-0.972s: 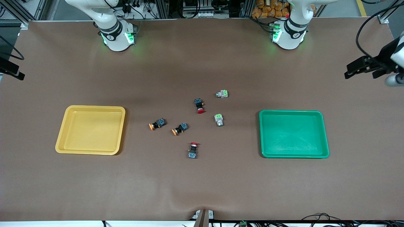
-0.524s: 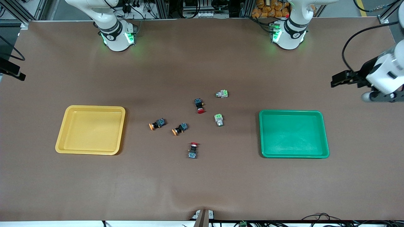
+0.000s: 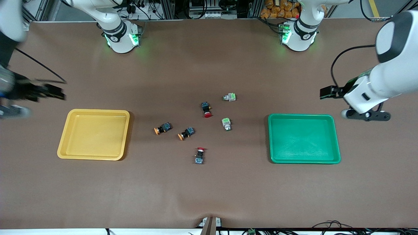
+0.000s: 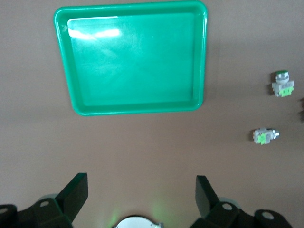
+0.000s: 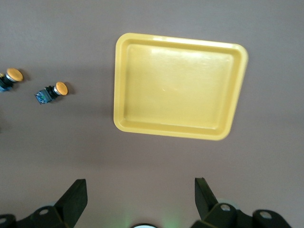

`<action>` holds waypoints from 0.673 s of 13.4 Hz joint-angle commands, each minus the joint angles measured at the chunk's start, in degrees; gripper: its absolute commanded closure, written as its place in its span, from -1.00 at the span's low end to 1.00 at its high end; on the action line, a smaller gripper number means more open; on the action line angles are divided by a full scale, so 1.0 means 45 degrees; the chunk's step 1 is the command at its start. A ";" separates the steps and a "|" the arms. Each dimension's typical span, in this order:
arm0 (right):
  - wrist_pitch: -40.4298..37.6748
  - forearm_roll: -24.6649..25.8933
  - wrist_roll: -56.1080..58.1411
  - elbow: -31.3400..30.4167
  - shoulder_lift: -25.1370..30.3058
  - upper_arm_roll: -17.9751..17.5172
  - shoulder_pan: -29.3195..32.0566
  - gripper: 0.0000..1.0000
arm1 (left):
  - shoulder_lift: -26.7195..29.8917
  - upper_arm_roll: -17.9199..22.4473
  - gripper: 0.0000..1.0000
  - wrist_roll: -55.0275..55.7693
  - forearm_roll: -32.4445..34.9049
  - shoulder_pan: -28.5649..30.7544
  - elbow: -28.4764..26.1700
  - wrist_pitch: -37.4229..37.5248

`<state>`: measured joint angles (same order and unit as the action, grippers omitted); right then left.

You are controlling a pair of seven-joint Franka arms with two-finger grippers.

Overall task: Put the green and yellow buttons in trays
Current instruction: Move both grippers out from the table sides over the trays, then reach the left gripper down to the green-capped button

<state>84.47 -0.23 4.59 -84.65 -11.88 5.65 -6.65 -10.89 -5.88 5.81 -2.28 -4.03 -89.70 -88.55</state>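
Note:
Two green-capped pale buttons (image 3: 229, 97) (image 3: 226, 124) and two yellow-capped dark buttons (image 3: 162, 128) (image 3: 186, 133) lie loose mid-table, between the yellow tray (image 3: 98, 111) and the green tray (image 3: 300, 115). Both trays hold nothing. My left gripper (image 3: 365, 115) is open and empty over bare table beside the green tray, at the left arm's end. My right gripper (image 3: 13, 112) is open and empty over bare table beside the yellow tray, at the right arm's end. The left wrist view shows its gripper (image 4: 141, 190), the green tray (image 4: 137, 6) and both green buttons (image 4: 282, 84) (image 4: 263, 136). The right wrist view shows its gripper (image 5: 140, 190), the yellow tray (image 5: 175, 40) and both yellow buttons (image 5: 54, 90) (image 5: 10, 77).
Two dark buttons with red caps lie among the others, one (image 3: 206, 109) near the green-capped pair, one (image 3: 200, 155) nearest the front camera. The brown table mat bulges slightly at its front edge (image 3: 209, 215).
Both arms have swung in from the table's ends toward the trays; the right gripper has come further into view. The buttons and trays have not moved.

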 commanded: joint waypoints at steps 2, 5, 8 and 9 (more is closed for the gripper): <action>-0.0099 0.0793 -0.0141 0.0433 -0.0679 0.0093 -0.0574 -1.00 | -0.0800 -0.0021 -1.00 0.1888 -0.0079 -0.1133 0.0207 -0.0885; -0.0099 0.0111 -0.0141 0.0433 -0.0679 0.0093 -0.0632 -1.00 | -0.1580 -0.0021 -1.00 0.2630 -0.0099 -0.1777 0.0207 -0.1978; -0.0099 -0.0300 -0.0083 0.0414 -0.0718 0.0112 -0.0320 -1.00 | -0.2420 -0.0040 -1.00 0.4251 -0.0138 -0.2655 0.0227 -0.3422; -0.0099 -0.0417 -0.0083 0.0414 -0.0738 0.0093 -0.0300 -1.00 | -0.2752 -0.0021 -1.00 0.4680 -0.0119 -0.2890 0.0265 -0.3949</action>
<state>84.78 -0.25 4.01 -83.36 -15.25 6.31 -9.06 -20.77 -6.24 23.32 -2.28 -14.99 -89.71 -103.23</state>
